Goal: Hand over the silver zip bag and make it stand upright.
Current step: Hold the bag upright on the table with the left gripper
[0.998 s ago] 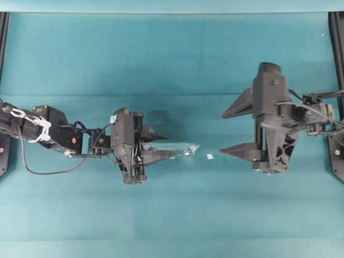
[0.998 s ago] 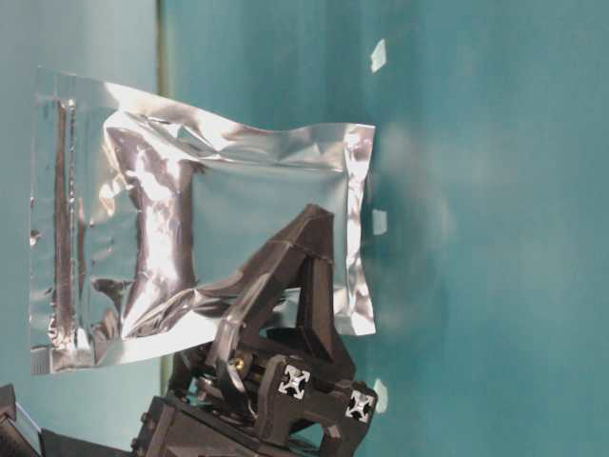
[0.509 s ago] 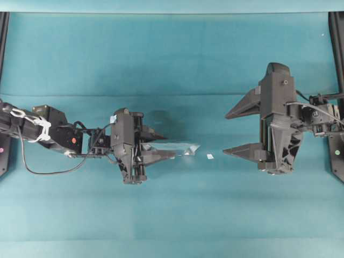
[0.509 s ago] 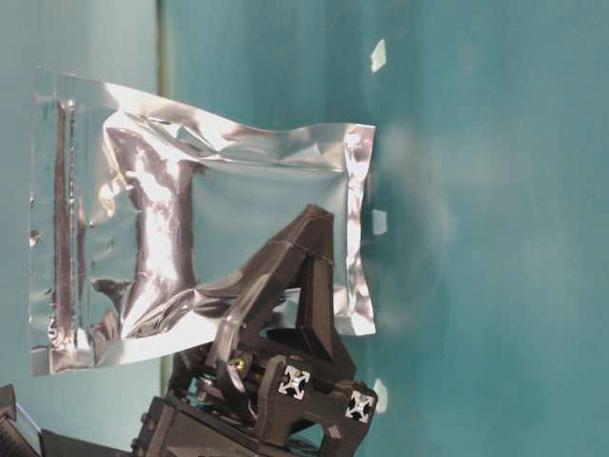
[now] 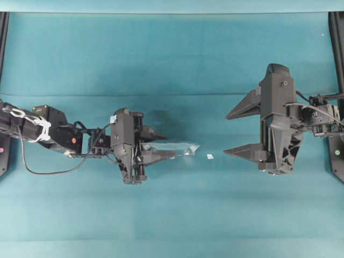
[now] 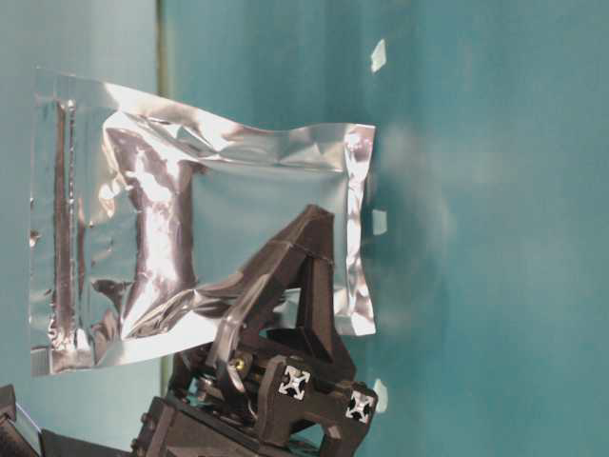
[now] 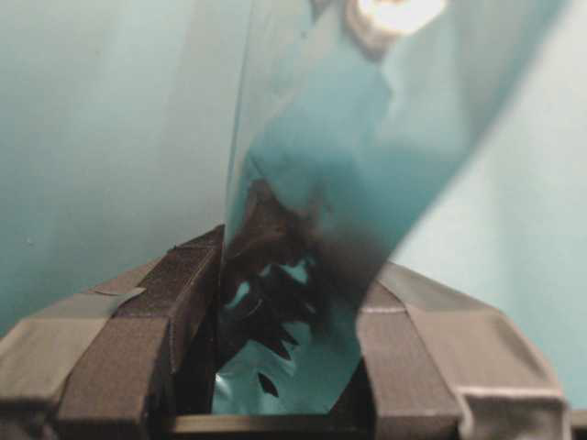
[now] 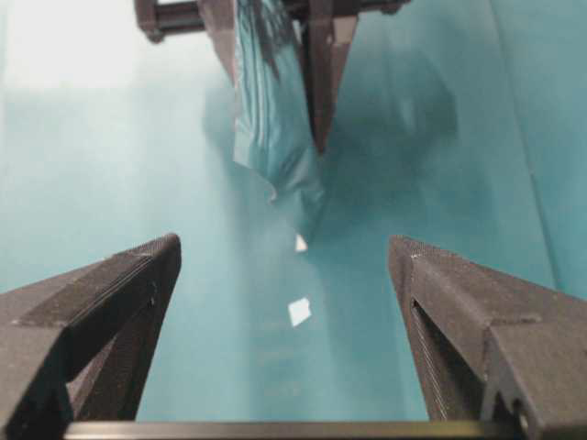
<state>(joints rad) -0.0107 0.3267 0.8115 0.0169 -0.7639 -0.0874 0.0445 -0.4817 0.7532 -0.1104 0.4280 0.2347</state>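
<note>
- Currently, step in hand: the handover, judged already made. The left gripper (image 5: 153, 146), centre-left of the overhead view, is clenched on the silver zip bag (image 5: 180, 147), which it holds edge-on, pointing toward the right of frame.
- Silver zip bag, further: in the table-level view it fills the left half of the frame, broadside and crinkled, with the left gripper's dark fingers (image 6: 285, 276) across its lower edge. In the left wrist view the foil runs up between the two pads (image 7: 188, 293).
- Right gripper (image 5: 238, 131): centre-right of the overhead view, released and spread wide, grasping nothing; well apart from the bag, with bare cloth between.
- Next move, as judged: the right gripper stays back, open and still, while the left keeps holding the bag. The right wrist view shows the bag at upper centre, lined up between the spread jaws.
- Other items: a small white scrap (image 5: 209, 156) on the teal table (image 5: 172, 54), between bag tip and right gripper; more scraps (image 6: 379, 55) at upper right of the table-level view.
- Obstructions: none of consequence seen; the scrap lies flat on the table.
</note>
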